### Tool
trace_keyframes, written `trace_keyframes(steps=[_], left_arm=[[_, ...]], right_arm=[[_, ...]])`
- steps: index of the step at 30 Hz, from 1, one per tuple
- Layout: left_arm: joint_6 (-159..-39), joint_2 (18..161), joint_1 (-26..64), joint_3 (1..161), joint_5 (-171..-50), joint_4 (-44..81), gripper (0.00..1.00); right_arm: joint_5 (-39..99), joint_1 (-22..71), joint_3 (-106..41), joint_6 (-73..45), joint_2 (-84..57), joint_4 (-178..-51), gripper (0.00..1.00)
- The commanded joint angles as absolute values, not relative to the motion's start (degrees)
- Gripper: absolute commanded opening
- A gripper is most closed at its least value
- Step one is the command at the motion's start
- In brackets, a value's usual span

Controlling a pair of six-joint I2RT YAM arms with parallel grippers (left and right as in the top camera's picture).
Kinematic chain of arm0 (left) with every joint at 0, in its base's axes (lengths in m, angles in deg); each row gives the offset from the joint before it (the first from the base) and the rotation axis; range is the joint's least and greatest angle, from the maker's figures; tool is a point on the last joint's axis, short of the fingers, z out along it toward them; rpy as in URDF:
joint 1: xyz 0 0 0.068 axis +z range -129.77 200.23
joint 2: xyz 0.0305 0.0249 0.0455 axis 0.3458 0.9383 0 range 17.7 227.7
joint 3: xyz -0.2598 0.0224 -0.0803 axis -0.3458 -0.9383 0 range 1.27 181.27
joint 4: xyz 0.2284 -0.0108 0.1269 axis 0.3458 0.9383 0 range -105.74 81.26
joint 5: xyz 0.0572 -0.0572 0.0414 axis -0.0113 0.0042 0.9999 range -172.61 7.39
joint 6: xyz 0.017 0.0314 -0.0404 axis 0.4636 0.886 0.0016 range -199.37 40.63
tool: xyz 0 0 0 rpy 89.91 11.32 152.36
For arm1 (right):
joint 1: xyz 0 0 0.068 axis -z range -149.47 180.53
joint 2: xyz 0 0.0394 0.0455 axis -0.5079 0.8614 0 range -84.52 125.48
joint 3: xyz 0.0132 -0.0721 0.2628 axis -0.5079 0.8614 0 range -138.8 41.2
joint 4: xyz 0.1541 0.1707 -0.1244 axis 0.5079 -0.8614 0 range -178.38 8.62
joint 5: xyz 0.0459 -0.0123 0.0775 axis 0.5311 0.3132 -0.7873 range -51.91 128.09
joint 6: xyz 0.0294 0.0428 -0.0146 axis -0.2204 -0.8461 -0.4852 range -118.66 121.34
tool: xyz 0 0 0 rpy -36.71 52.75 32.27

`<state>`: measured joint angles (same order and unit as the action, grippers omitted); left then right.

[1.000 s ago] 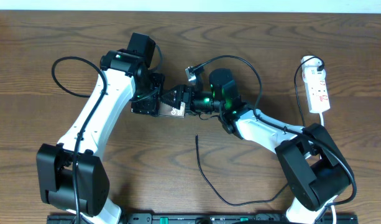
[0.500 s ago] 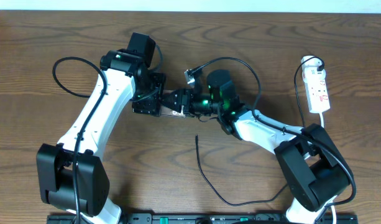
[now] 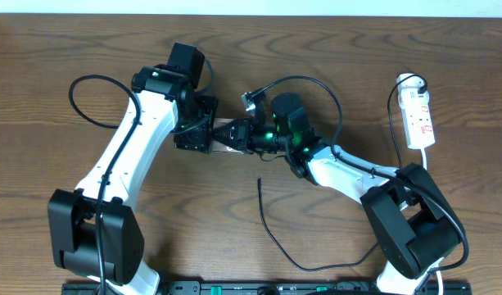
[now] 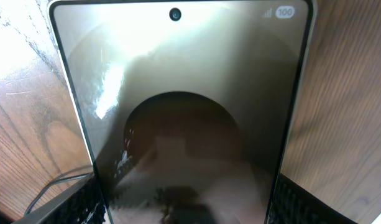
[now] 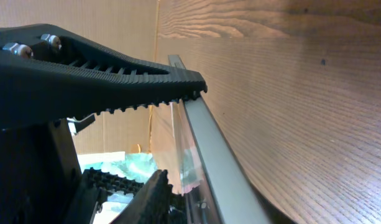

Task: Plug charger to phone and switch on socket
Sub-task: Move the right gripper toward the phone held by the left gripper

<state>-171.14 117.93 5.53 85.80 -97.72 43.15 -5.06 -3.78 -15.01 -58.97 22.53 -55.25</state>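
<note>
The left claw (image 3: 201, 136) is closed on the phone (image 4: 184, 118), a flat dark rectangular smartphone with a pale metal rim. Its black ribbed pads (image 4: 75, 202) press against the phone's two long edges, low in the left wrist view. The lit screen faces that camera and shows a brownish dome shape, a small round lens hole at the top and a "100" badge in the corner.

The right claw (image 3: 237, 133) meets the phone from the side opposite the left claw. In the right wrist view its toothed black upper finger (image 5: 115, 78) lies with its tip on the phone's silvery edge (image 5: 209, 149), and the lower finger (image 5: 150, 193) sits just beside the glass face. The phone passes between them, but I cannot tell whether they actually clamp it.

The charger (image 3: 271, 233), a long thin black cable ending in a small black plug, lies loose on the brown wooden table (image 3: 54, 49). Its plug end (image 3: 260, 179) is just below the right claw and touches neither claw.

The socket (image 3: 420, 121), a narrow white power strip with small red marks and a rounded white plug at its top end, lies well to the right of both claws, beyond the right arm's base.
</note>
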Motion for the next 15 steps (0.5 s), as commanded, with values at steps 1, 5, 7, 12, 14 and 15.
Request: trace_keyframes(steps=[1, 5, 7, 12, 14, 15], left_arm=[[-172.0, 117.8, 5.4, 85.8, -98.6, 43.3, 0.07], [-172.0, 117.8, 5.4, 85.8, -98.6, 43.3, 0.08], [-172.0, 117.8, 5.4, 85.8, -98.6, 43.3, 0.07], [-172.0, 117.8, 5.4, 85.8, -98.6, 43.3, 0.07], [-172.0, 117.8, 5.4, 85.8, -98.6, 43.3, 0.07], [-172.0, 117.8, 5.4, 85.8, -98.6, 43.3, 0.07]], right_arm=[[-5.1, -4.5, -15.8, -58.1, 23.0, -55.1, 0.23], [-5.3, -4.5, -15.8, -58.1, 23.0, -55.1, 0.18], [-5.4, -4.5, -15.8, -58.1, 23.0, -55.1, 0.15], [-5.5, -4.5, -15.8, -58.1, 23.0, -55.1, 0.08], [-5.5, -4.5, -15.8, -58.1, 23.0, -55.1, 0.07], [-5.5, -4.5, -15.8, -58.1, 23.0, -55.1, 0.06]])
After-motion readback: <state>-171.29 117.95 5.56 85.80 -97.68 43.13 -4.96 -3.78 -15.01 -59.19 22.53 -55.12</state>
